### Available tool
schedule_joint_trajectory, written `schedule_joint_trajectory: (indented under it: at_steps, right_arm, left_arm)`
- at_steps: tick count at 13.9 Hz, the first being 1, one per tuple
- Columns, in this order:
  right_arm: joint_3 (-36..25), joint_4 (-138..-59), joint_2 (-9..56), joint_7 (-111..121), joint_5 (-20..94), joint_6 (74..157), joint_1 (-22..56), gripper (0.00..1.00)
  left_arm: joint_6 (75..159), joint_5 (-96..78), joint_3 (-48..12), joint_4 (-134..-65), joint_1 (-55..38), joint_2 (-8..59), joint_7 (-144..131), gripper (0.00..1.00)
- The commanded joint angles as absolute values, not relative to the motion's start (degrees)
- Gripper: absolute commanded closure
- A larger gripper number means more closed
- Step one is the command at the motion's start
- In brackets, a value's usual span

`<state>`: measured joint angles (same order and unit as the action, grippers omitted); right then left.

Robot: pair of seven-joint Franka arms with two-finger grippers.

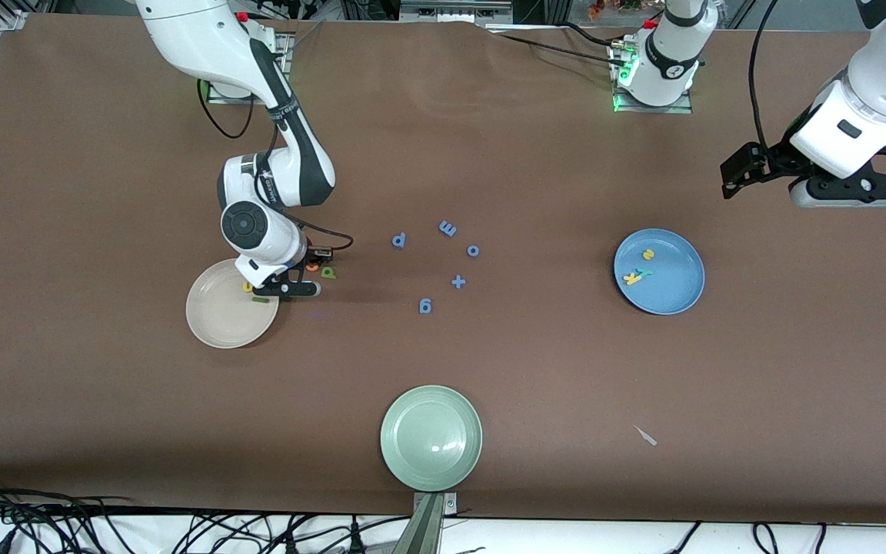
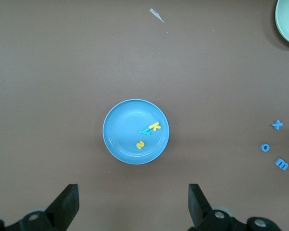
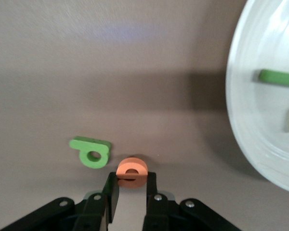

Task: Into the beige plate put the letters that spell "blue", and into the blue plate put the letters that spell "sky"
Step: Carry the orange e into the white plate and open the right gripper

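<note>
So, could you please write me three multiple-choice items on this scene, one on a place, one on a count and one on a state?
1. Where is the green b?
A. On the table beside the orange e
B. In the pale green plate
C. In the blue plate

2. How many letters lie in the blue plate?
A. One
B. Three
C. Five

3. What is the right gripper doing?
A. Hanging open over the pale green plate
B. Holding a blue letter
C. Shut on the orange e down at the table, next to the beige plate

Key: 1 A, the b lies on bare table by the e. 2 B, the left wrist view shows three there, under the open, waiting left gripper. 3 C, its fingers flank the e.
</note>
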<state>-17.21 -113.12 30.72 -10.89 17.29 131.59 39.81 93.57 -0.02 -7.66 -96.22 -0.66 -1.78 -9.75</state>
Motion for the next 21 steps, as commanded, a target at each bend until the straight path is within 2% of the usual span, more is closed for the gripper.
schedule_joint_trajectory:
  at_steps: [1, 3, 7, 9, 10, 11, 12, 17, 21]
  right_arm:
    - [-19.94, -108.47, 30.41, -6.87, 17.75, 125.09, 39.29, 0.90]
    - [-22.49, -105.74, 30.50, -2.92, 17.49, 121.31, 38.67, 0.90]
    - [-27.93, -105.64, 30.85, 7.09, 16.79, 120.76, 38.06, 0.90]
    - [-28.65, -106.35, 31.29, 10.19, 16.87, 120.76, 36.48, 0.88]
    - [-28.65, -106.43, 31.29, 10.20, 16.79, 120.76, 36.39, 0.85]
    - [-28.65, -106.44, 31.29, 9.67, 16.87, 120.76, 36.47, 0.73]
    - [-28.57, -106.44, 31.38, 9.49, 16.96, 120.76, 36.47, 0.66]
    - [-28.13, -105.91, 31.38, 6.96, 17.40, 120.76, 36.91, 0.48]
    - [-27.42, -103.63, 32.25, -0.59, 18.63, 121.46, 39.90, 0.47]
  left_arm:
    - [93.34, -0.70, -7.65, -95.89, -0.79, -2.20, -9.05, 0.00]
    - [93.08, -0.70, -7.65, -95.89, -0.79, -2.28, -9.05, 0.00]
    - [92.99, -0.70, -7.65, -95.89, -0.79, -2.20, -9.05, 0.00]
    - [92.90, -0.70, -7.65, -95.89, -0.79, -2.20, -9.05, 0.00]
    - [92.90, -0.70, -7.65, -95.89, -0.79, -2.20, -9.05, 0.00]
    - [92.90, -0.70, -7.65, -95.89, -0.79, -2.20, -9.14, 0.00]
    - [92.81, -0.70, -7.65, -95.89, -0.79, -2.20, -9.14, 0.00]
    - [92.81, -0.70, -7.65, -95.89, -0.79, -2.20, -9.14, 0.00]
    - [92.81, -0.70, -7.65, -95.89, -0.79, -2.20, -9.05, 0.00]
